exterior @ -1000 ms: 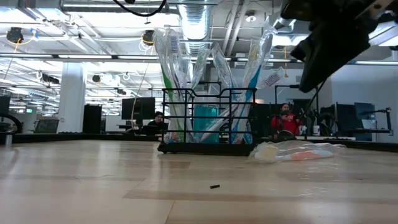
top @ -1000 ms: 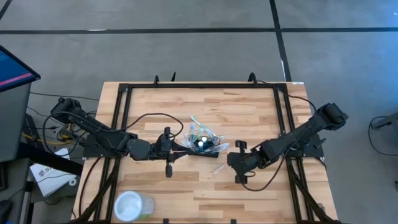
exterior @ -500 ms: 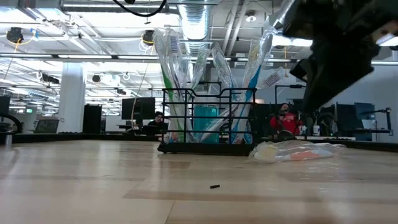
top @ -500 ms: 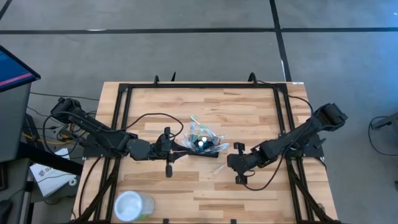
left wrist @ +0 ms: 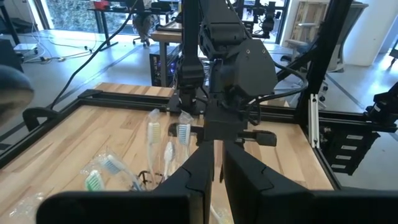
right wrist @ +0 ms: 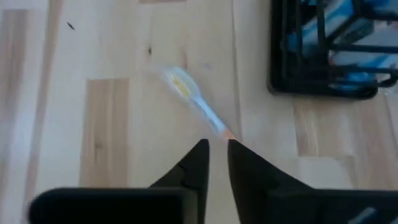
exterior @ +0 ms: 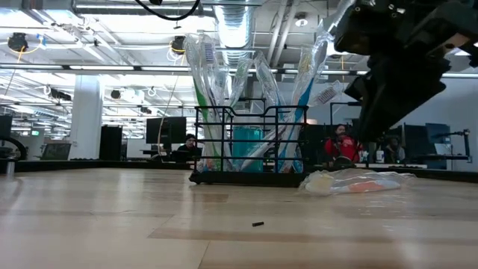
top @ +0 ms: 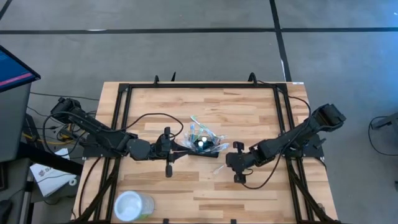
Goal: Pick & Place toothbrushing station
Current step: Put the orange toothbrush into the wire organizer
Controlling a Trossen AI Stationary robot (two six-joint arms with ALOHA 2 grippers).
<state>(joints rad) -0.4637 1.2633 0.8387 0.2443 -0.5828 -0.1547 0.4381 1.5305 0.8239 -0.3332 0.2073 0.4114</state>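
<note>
Toothbrushing station, small black wire-mesh caddy, seen at frame centre, several wrapped brushes already loaded. One wrapped toothbrush left on table. Right gripper slightly parted, empty, poised above it. Left gripper nearly closed beside caddy.

right gripper is shifted a bit closer to the black wire caddy than a second ago; the arm behind it is pulled in the same way. In the low view its dark bulk sits more toward the caddy and covers more of the upper corner. Its fingertips stand slightly parted over a loose toothbrush lying near the caddy.
</note>
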